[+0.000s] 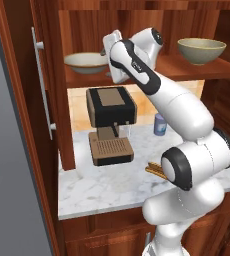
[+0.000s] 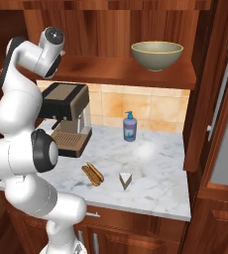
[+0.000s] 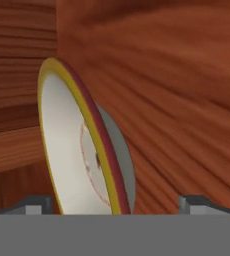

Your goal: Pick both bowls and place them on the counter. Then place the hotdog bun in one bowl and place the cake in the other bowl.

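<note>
My fingers (image 3: 114, 205) stand spread wide with nothing between them, and the rim of the shallow cream bowl (image 3: 82, 150) rises straight up through the gap, edge-on, its tan lip running away from me while one fingertip (image 3: 34, 205) sits on the hollow side and the other well clear of the underside. That is the relation the coming move turns on: the rim lies along my line of sight, dead ahead and between the tips, so I judge a short push forward and a squeeze across the wall would take it. From the left base view the same bowl (image 1: 86, 62) rests on the wooden shelf (image 1: 187, 67) above the bench (image 1: 112, 185), and my hand is up at its right edge, roughly level with it. The deeper olive bowl (image 2: 156, 53) sits well apart on the same shelf, toward the far right, untouched. Down on the marble, the hotdog bun (image 2: 92, 173) lies in front of the coffee machine (image 2: 66, 116), its long axis running slantwise toward the bench edge, and the cake (image 2: 125, 179) lies just beside it; the blue soap bottle (image 2: 130, 127) stands further back by the tiles. Neither bowl is down yet, so I reckon the task is at its first pick.
</note>
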Tool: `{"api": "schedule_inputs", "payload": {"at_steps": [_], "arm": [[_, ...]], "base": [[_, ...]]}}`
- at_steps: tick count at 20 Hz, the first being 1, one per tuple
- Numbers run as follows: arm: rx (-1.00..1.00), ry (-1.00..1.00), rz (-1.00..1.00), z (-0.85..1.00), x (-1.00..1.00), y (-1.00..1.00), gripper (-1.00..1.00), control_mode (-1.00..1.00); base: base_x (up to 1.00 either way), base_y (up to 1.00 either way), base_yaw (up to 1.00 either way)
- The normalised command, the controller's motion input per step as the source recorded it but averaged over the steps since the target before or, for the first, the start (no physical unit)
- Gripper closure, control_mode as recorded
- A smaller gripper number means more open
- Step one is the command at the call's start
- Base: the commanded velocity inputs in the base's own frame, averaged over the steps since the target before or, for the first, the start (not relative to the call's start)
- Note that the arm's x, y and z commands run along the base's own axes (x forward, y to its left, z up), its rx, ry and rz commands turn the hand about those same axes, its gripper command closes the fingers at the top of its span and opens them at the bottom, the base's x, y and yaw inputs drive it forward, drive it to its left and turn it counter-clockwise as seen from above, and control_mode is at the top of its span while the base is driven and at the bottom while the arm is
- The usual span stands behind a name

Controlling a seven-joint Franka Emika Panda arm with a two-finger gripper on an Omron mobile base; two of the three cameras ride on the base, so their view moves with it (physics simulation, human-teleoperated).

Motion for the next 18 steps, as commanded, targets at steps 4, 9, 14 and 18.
{"api": "schedule_inputs", "payload": {"at_steps": [4, 9, 14, 18], "arm": [[0.0, 0.0, -0.01, -0.18, 0.24, 0.16, -1.0, -1.0], [0.0, 0.0, 0.0, -0.21, 0.17, 0.13, 1.0, -1.0], [0.0, 0.0, 0.0, -0.18, 0.01, 0.09, 1.0, -1.0], [0.02, 0.0, 0.0, -0.1, -0.09, 0.06, 1.0, -1.0]], "base": [[0.0, 0.0, 0.0], [0.0, 0.0, 0.0], [0.0, 0.0, 0.0], [0.0, 0.0, 0.0]]}}
